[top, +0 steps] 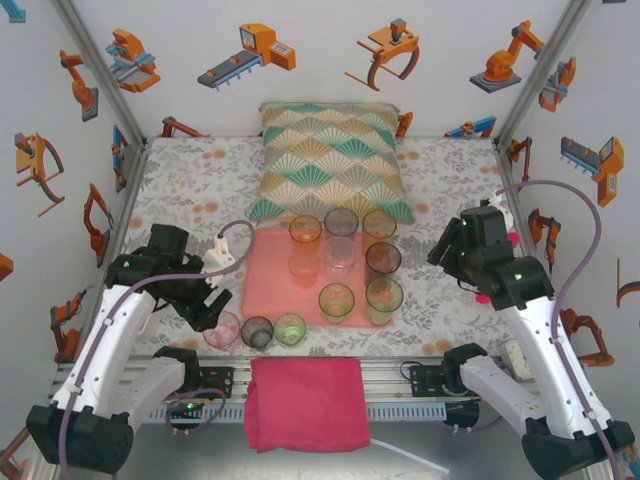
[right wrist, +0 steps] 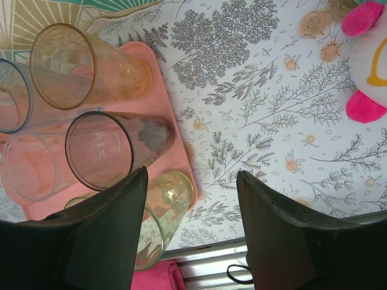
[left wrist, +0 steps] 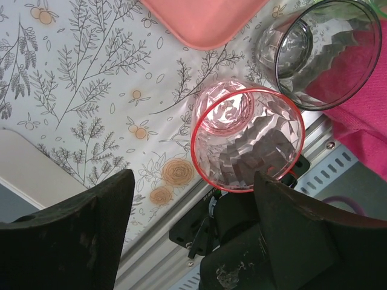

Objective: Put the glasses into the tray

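the task is well advanced but not finished. the flat salmon-pink rectangular tray [top: 268, 292] lies in the middle of the table, toward its near edge. i count about eight small round see-through tumblers [top: 336, 300] standing upright inside it: amber, smoky grey, clear and green ones, mostly along its far and right sides. its near left part is bare.

three tumblers are left outside, in a row close to the near edge of the table, just beside the tray's near left corner: a pink tumbler [top: 221, 330], a smoky grey tumbler [top: 257, 331] and a green tumbler [top: 289, 328].

the left gripper [left wrist: 193, 178] has its jaws apart on either side of the pink tumbler. one finger perhaps touches the rim, but i judge it is not gripped yet. the right gripper [right wrist: 192, 175] is about half open and empty, hanging over the bare table to the right of the tray.
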